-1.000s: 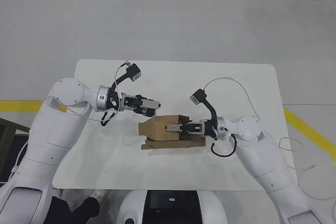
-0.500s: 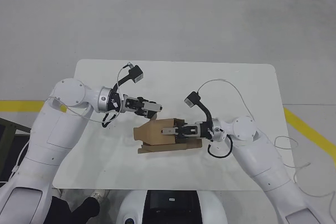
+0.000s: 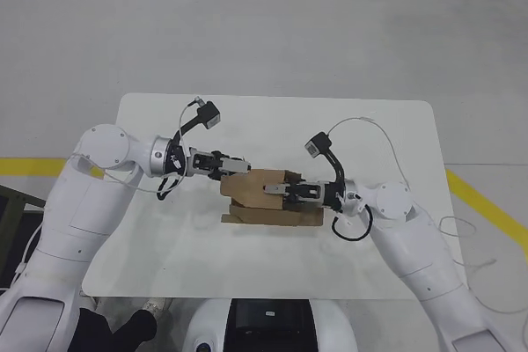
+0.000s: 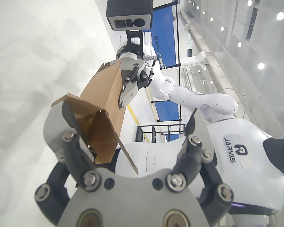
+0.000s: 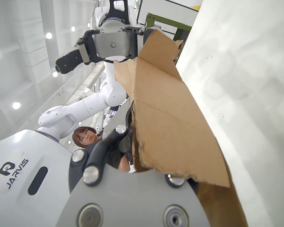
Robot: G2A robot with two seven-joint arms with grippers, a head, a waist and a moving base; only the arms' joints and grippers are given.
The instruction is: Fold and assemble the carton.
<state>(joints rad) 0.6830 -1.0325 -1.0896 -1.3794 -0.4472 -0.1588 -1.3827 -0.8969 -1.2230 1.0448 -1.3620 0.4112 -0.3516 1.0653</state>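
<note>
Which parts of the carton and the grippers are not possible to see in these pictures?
Top view: the upper panel of the carton hides the flaps beneath it.
Right wrist view: the carton covers the fingertips of the right gripper.
Left wrist view: the carton's own panels hide its inside and the right gripper's second finger.

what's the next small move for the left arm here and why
Probably close the left gripper on the nearest flap of the brown cardboard carton: it stands open around that flap, while the right gripper grips the far panel, steadying it.
</note>
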